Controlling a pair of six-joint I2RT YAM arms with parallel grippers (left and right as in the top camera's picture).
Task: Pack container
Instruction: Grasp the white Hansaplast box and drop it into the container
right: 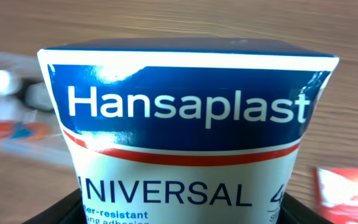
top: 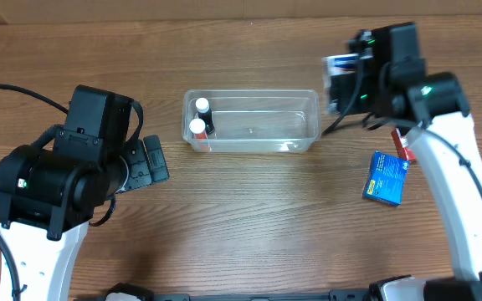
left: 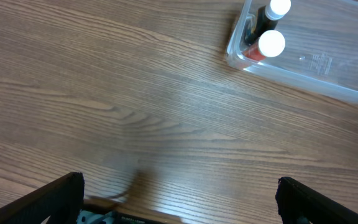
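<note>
Two-fingered right gripper (top: 341, 79) seemingly clamps Hansaplast box (right: 185, 124); left gripper (top: 151, 161) spread wide, empty.

Clear plastic container (top: 253, 125) — wood-grain table (top: 241, 226)

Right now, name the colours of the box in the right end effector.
Blue and white box with a red stripe; clearest from right wrist.

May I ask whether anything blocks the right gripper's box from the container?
Nothing visible does: the box is by the container's right end, which is bare; the two bottles stand at its left end.
</note>
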